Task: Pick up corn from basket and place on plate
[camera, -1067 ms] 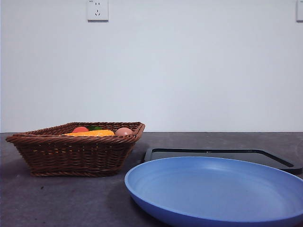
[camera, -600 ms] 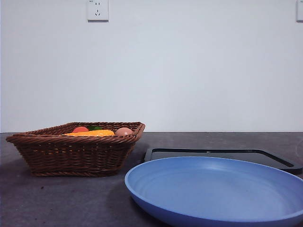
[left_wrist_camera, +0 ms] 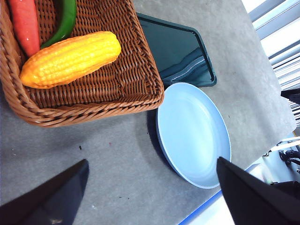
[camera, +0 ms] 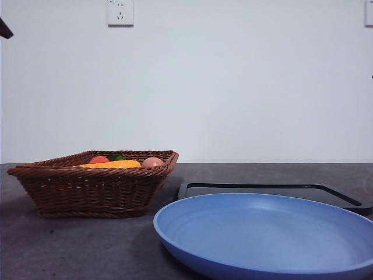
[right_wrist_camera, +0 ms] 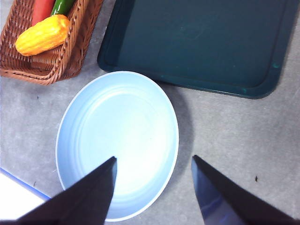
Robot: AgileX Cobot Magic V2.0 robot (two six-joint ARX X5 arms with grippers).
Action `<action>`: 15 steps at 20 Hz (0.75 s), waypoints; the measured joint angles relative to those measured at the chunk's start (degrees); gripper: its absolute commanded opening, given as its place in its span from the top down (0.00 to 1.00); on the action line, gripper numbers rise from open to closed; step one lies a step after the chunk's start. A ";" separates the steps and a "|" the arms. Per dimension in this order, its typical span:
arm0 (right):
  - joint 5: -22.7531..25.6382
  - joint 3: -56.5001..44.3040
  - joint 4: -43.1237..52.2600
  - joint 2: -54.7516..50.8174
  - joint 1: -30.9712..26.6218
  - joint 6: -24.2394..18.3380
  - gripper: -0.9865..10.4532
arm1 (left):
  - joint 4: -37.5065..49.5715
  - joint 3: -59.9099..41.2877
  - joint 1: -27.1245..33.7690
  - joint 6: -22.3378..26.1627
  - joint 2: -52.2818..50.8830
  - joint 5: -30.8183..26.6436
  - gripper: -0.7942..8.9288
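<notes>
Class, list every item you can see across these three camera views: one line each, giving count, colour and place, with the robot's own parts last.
Orange-yellow bumpy toy corn cob: one, lying in the basket.
Red elongated toy vegetable: one, in the basket beside the corn.
Green toy pepper: one, in the basket.
Peach-coloured round item: one, in the basket.
Dark-brown woven wicker basket: one, on the table.
Light-blue round plate: one, empty, beside the basket.
Dark flat tray: one, behind the plate.
White wall socket: one, on the wall.
Grey table: one.
Left gripper: black jaws open, above the table near the basket.
Right gripper: black jaws open, above the plate.
</notes>
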 measured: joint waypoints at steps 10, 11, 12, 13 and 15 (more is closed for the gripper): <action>0.11 0.00 3.91 13.18 4.04 0.11 0.68 | 0.72 0.00 0.00 -0.26 0.00 0.04 0.45; 0.52 0.00 5.05 15.39 4.98 0.13 0.68 | 0.72 0.00 0.00 -0.26 0.00 0.04 0.45; 1.75 0.00 6.08 17.68 6.08 0.11 0.68 | 0.70 0.00 0.00 -0.26 0.00 0.07 0.45; 2.93 0.00 6.93 19.98 7.13 0.11 0.68 | 0.72 0.00 0.00 -0.26 0.00 0.07 0.45; 4.96 0.00 8.98 24.35 8.59 0.11 0.68 | 0.72 0.00 0.00 -0.28 0.00 0.07 0.45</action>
